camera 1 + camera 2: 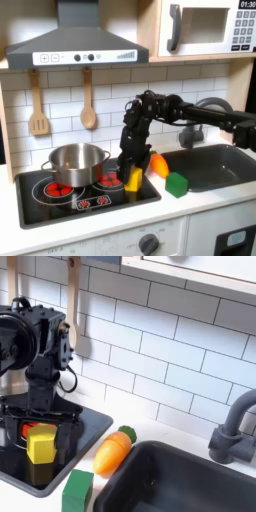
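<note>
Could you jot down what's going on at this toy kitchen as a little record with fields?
setting: toy kitchen with a stove and a sink
gripper: over the stove's right side, opening around the yellow block
on stove: silver pot, at the first exterior view's left of the gripper
on counter: carrot and green block, between stove and sink
wall: two wooden utensils

first exterior view frontal, wide; second exterior view close, angled; both share stove (85, 195) (60, 456)
</note>
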